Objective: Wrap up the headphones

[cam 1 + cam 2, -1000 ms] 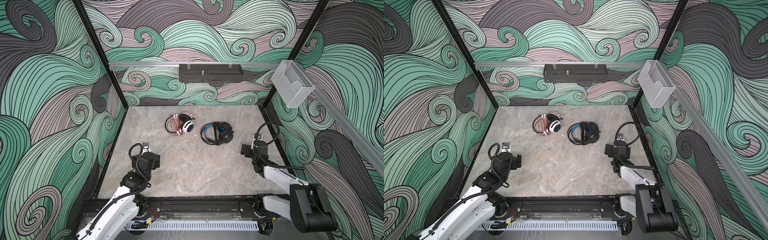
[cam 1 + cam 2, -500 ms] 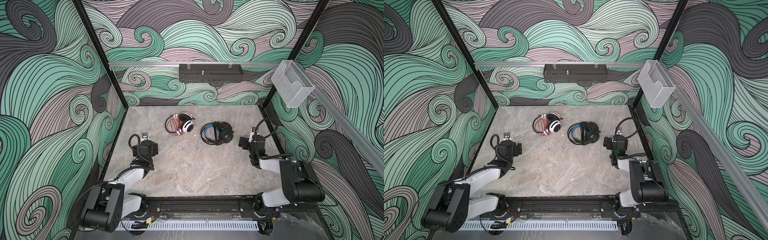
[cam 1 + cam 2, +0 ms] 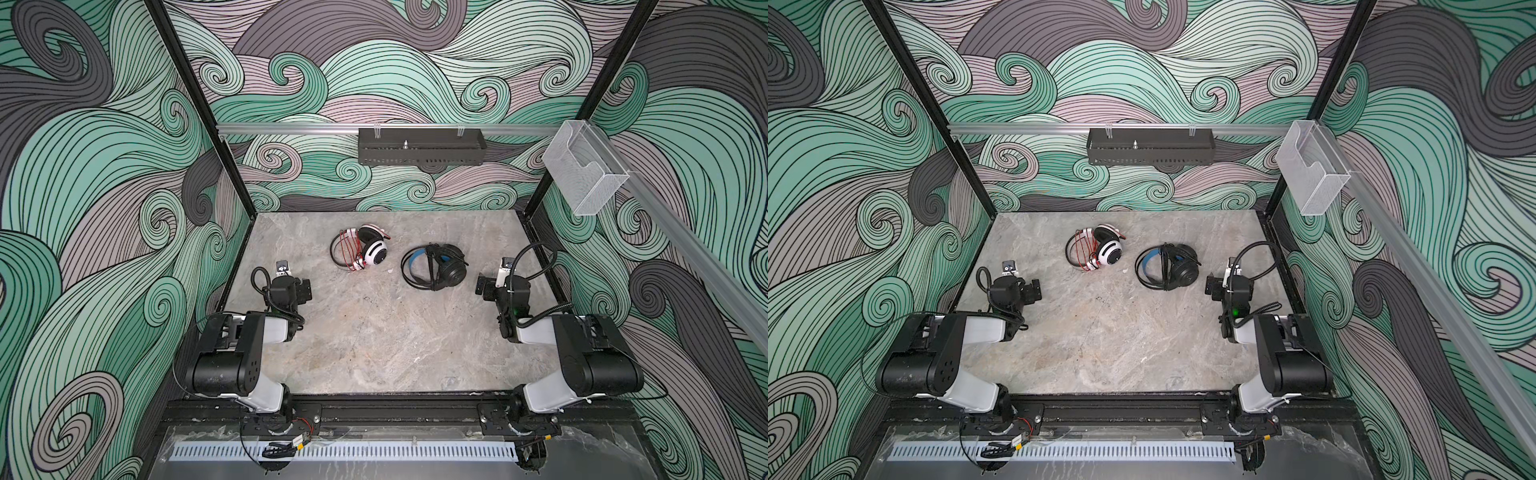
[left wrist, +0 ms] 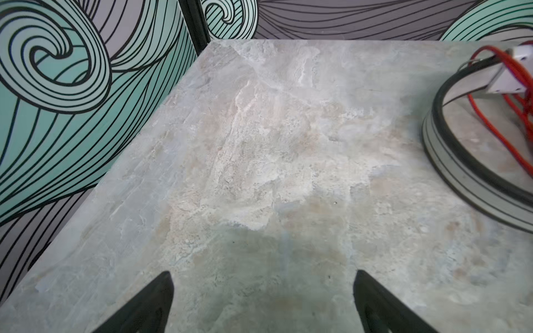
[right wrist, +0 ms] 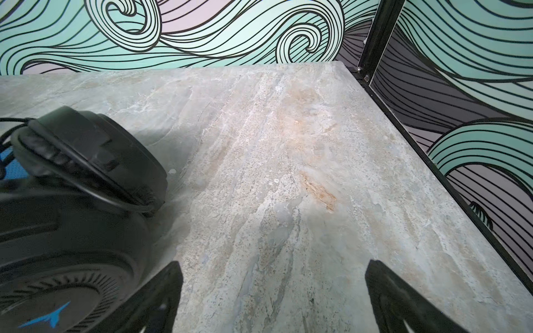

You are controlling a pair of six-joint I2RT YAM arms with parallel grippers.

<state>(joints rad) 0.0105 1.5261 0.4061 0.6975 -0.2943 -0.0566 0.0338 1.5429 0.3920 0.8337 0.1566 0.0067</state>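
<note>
The white, red-corded over-ear headphones [image 3: 371, 252] and the black, blue-lined pair [image 3: 441, 267] are laid side by side on the grey stone-patterned bench [image 3: 374, 340], cords seemingly wound. The left tool [image 4: 262, 276] and the right tool [image 5: 272, 266] are held released and empty, presumably parked clear.

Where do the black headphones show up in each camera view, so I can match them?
Top view: black headphones right of the white headphones, toward the back.
Top view: same spot.
Left wrist: not in it.
Right wrist: close up, beside the open right gripper.
Shared landmark: back right corner post.
</note>
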